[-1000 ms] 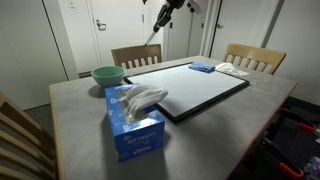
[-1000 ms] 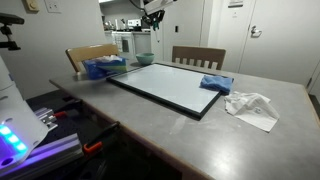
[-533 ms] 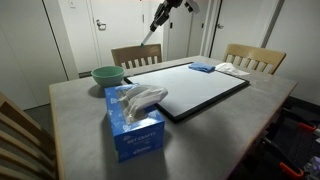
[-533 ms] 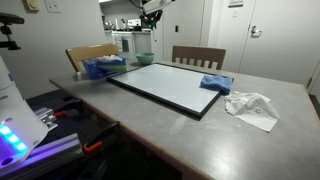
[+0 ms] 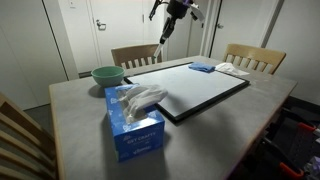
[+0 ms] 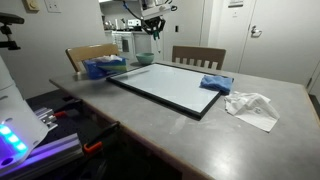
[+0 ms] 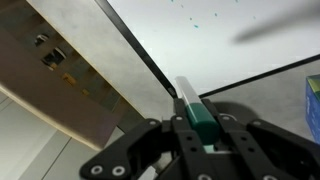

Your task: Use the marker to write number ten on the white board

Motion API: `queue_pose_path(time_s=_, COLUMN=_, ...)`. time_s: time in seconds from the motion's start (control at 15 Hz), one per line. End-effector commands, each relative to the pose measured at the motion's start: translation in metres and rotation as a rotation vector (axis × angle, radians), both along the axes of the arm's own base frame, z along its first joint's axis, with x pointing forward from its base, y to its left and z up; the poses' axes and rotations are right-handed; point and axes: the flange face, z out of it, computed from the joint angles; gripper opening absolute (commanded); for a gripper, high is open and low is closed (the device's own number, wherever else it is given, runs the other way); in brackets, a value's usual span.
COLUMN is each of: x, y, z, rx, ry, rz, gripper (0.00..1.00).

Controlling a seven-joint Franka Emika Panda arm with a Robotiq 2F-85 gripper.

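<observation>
The white board [image 5: 200, 85], a large, flat, smooth white rectangle in a thin black frame, lies on the matte grey counter [image 5: 80, 105]. The marker [image 5: 163, 32], a slim straight stick that shows green with a pale end in the wrist view, is clamped between the dark fingers of the tool [image 5: 169, 17]. It hangs tilted, tip downward, in the air over an edge of the board, well apart from its surface.

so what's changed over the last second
The gripper, jaws shut on the marker, moved down, and the marker came lower, still slanted, in the air clear of the white board. Nothing let go. The white board, tissue box and green bowl stayed put.
</observation>
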Motion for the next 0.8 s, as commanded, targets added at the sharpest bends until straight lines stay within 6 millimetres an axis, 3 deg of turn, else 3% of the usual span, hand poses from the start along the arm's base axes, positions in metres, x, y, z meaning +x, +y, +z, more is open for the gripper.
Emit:
queue_pose_path(time_s=0.0, x=-0.007, y=-0.026, z=-0.005, rx=-0.068, ry=0.075, rz=-0.115, gripper=0.05)
queue_pose_path(time_s=0.33, x=-0.008, y=-0.034, z=-0.028, rx=-0.027, ry=0.2, rz=-0.2, gripper=0.05)
queue_pose_path(time_s=0.73, x=-0.001, y=-0.042, z=-0.049, rx=-0.012, ry=0.228, rz=-0.251, gripper=0.05)
